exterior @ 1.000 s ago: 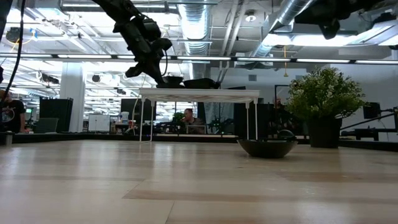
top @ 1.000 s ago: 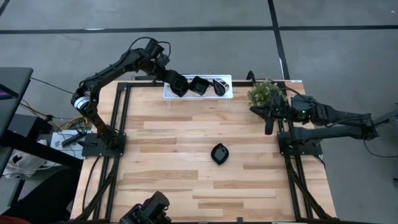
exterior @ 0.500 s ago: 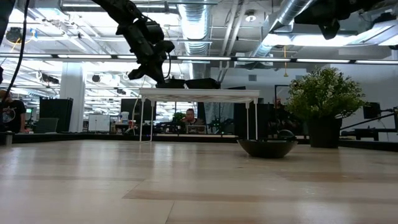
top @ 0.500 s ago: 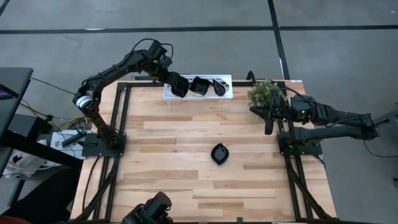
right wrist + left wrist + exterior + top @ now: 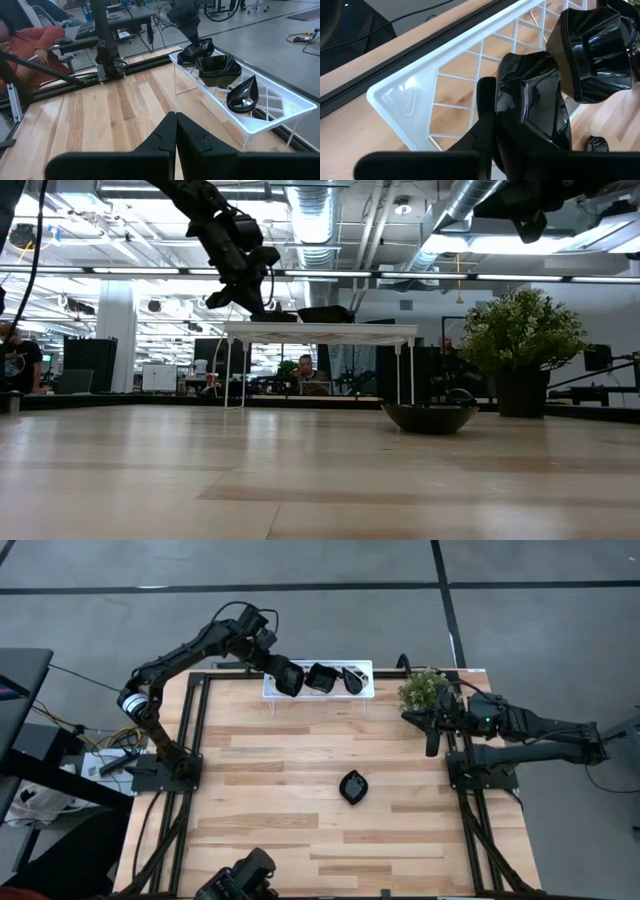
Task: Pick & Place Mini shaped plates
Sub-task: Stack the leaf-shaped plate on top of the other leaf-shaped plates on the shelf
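My left gripper (image 5: 283, 673) is over the left end of the white lattice tray (image 5: 365, 692) at the table's far edge, just starting to open on a glossy black mini plate (image 5: 535, 100). Beside it in the tray rest a wavy-edged square plate (image 5: 320, 677) and a slim teardrop plate (image 5: 352, 678). Another black plate (image 5: 352, 786) sits base-down on the table's middle, also seen in the low view (image 5: 430, 417). My right gripper (image 5: 432, 740) hovers shut near the right edge, touching nothing. My left gripper grips the plate by its rim (image 5: 502, 95) on the tray's left side. One finger (image 5: 486, 97) lies against the rim's outer side, while the plate hides the other. The fingers slant down from the far left. The plate sits tilted at tray-top height (image 5: 275, 313); whether it rests on the lattice, I cannot tell.
A potted plant (image 5: 428, 690) stands at the far right corner, next to the right arm and the tray's right end. The tray stands on thin legs (image 5: 400, 370) above the wood. Black frame rails (image 5: 195, 720) run along both sides. People sit in the room beyond.
My left gripper has barely moved, keeping the held plate close to the tray's top at its left end. It has just begun to open on the plate.
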`<state>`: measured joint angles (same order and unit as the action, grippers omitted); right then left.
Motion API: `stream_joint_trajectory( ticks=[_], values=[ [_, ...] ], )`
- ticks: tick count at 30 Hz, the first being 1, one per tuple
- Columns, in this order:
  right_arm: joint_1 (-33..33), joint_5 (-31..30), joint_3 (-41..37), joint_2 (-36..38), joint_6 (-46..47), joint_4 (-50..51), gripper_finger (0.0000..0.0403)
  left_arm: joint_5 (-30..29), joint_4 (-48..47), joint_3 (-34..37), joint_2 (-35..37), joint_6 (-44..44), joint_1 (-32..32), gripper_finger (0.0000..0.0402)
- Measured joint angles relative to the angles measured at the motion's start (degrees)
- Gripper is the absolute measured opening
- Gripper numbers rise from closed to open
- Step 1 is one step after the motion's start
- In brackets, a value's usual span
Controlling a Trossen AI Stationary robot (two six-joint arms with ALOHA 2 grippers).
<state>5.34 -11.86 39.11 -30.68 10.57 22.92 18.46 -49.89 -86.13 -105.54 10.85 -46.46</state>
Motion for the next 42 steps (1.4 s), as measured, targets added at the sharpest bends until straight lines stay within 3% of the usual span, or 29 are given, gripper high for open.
stream_joint_trajectory(
  ticks=[15,28,42],
  values=[
    [0.0,0.0,0.0,0.0,0.0,0.0,0.0,-0.2,-0.2,0.0,1.3,0.1,-0.4,0.0072],
    [0.0,0.0,0.0,0.0,0.0,0.0,0.0,-2.4,-0.2,0.0,9.8,1.5,-0.2,0.0102],
    [0.0,-0.1,0.0,0.0,0.0,0.0,0.0,-5.2,7.5,0.0,16.1,1.1,11.0,0.0102]
  ],
)
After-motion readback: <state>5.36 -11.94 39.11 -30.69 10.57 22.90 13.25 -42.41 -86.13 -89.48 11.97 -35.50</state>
